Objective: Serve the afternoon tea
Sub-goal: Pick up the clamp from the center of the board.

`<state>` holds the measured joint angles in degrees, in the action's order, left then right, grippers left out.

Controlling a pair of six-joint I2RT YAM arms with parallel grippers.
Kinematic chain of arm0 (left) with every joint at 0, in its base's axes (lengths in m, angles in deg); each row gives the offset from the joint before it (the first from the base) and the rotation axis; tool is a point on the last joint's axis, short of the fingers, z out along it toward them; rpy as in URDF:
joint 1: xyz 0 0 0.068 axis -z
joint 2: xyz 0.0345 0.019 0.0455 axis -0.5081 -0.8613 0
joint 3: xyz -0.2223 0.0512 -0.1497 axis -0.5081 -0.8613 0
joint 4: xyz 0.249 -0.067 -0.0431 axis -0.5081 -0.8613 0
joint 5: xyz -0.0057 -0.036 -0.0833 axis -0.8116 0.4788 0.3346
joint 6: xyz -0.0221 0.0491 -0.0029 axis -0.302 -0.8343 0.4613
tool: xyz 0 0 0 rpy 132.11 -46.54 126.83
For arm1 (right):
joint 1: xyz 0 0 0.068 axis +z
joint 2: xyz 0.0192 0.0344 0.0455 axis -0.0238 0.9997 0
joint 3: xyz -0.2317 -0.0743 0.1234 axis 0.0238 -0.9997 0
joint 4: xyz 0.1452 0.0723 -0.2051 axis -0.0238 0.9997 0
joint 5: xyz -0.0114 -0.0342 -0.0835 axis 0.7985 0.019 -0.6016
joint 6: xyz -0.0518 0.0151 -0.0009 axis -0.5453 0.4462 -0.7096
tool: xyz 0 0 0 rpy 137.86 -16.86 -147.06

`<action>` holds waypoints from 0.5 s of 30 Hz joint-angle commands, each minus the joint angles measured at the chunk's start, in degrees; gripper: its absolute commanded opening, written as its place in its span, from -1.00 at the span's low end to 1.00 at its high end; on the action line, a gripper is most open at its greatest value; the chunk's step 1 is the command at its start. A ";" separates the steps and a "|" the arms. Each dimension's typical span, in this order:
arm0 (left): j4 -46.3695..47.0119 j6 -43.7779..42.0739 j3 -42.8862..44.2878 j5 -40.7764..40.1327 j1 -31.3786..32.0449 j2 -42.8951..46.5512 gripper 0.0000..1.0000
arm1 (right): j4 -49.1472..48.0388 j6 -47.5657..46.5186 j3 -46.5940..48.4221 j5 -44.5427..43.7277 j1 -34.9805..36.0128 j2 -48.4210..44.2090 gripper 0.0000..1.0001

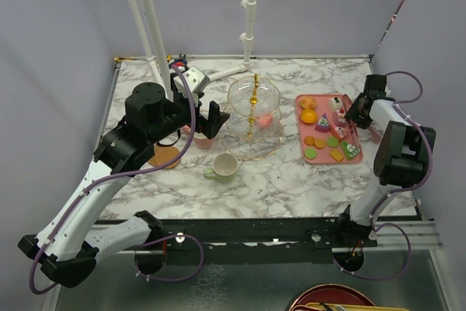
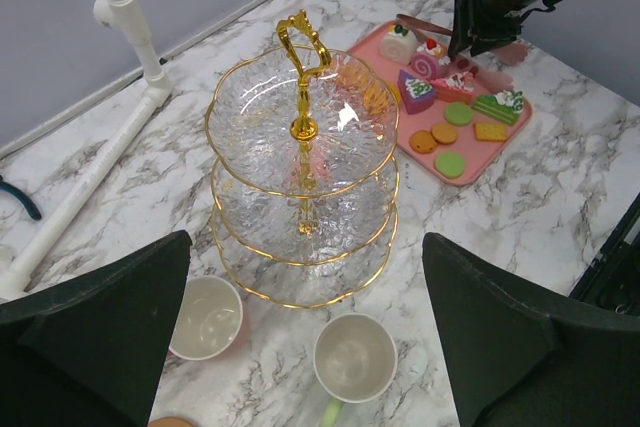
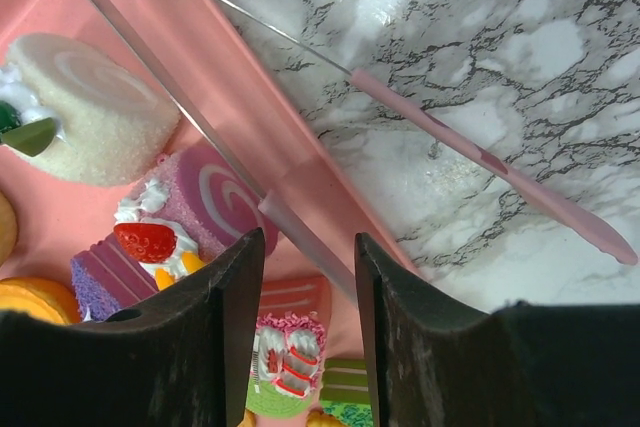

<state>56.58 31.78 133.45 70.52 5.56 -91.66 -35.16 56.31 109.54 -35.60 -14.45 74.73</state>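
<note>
Marble tabletop (image 1: 291, 180), grey walls around.

- Clear glass three-tier stand with gold stem (image 2: 250, 117) sits mid-table. I read its tiers as bare, except for a pink sweet near the stem on the middle one.
- Small cakes (image 3: 90, 107) and colourful macarons (image 2: 450, 162) nearly all lie on the flat pink rectangular tray (image 3: 230, 87), right of the stand.
- Pink mug (image 2: 205, 317) and pale-green mug (image 2: 355, 357) stand on bare marble just in front of the stand. One round brown coaster (image 1: 166, 156) lies to their left with nothing on it.
- Right gripper (image 3: 308, 252) is over the tray edge, jaws half apart and straddling one arm of the pink-handled metal tongs (image 3: 480, 152).
- Left gripper (image 2: 305, 237) is spread wide above the mugs, holding nothing.

My judgement: serving has barely begun. Every sweet on the tray needs moving, and each mug needs a coaster.
</note>
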 commanded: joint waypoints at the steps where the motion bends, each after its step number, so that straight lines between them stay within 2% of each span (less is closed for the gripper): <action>1: -0.22 -0.28 -0.51 0.14 -0.22 1.87 0.98 | 1.12 -0.74 1.44 -2.14 -0.01 2.07 -0.11; 7: -0.17 -0.97 -0.74 -0.01 -0.24 2.49 0.99 | 2.67 -0.73 5.43 -2.07 -0.01 5.60 -0.21; 15: -0.22 -1.06 0.43 -0.22 -0.24 2.20 0.98 | 2.58 -0.87 7.75 -3.74 -0.01 5.44 -0.49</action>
<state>56.56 31.17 133.43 70.49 5.56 -89.81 -33.94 55.89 115.27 -37.11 -14.45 80.12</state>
